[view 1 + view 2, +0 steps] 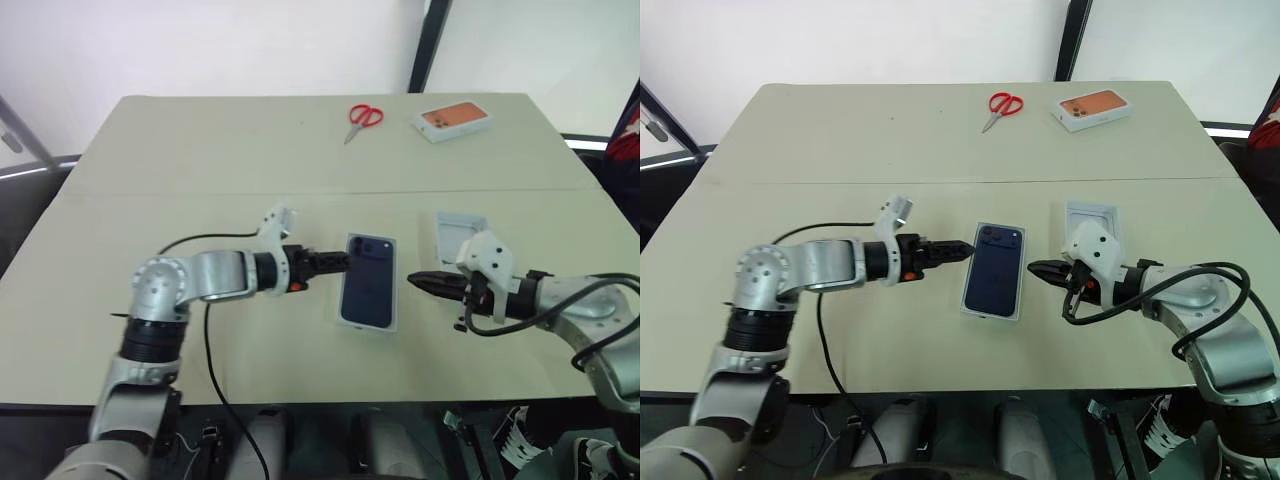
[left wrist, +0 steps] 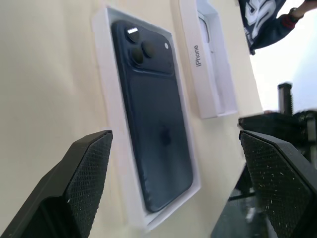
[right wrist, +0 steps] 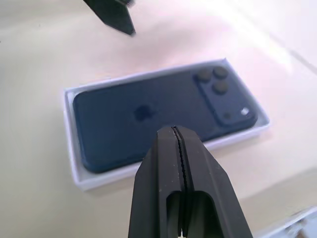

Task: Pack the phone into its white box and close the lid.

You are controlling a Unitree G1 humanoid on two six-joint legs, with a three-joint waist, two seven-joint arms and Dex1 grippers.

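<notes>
The phone (image 1: 366, 279) lies back-up inside the white box (image 1: 394, 322) at the tabletop (image 1: 200, 160) centre. The lid (image 1: 452, 232) lies just beside, on the right. Left gripper (image 1: 343, 262) fingers spread wide, empty, near the box's left edge; right gripper (image 1: 416, 281) fingers clenched, holding nothing

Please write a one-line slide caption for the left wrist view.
The phone lies in the white box, the lid beside it.
</notes>
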